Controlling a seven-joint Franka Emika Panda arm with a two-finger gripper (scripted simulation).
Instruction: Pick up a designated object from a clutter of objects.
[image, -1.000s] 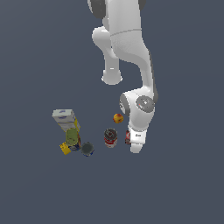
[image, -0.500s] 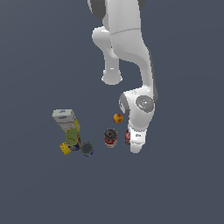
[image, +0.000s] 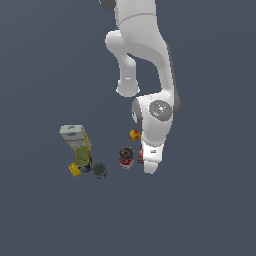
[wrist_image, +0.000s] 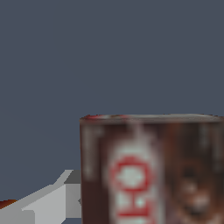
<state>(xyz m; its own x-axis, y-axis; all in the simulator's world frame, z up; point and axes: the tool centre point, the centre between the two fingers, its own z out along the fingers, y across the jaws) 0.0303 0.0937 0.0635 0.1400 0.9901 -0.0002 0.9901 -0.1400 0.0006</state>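
Grey floor; brown box (wrist_image: 151, 170) upright, lettered face toward wrist camera.

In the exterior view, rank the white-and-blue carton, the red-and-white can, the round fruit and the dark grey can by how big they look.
1. White-and-blue carton, clearly largest.
2. Red-and-white can.
3. Dark grey can, close to the red-and-white can in apparent size, so this order is unsure.
4. Round fruit, smallest.
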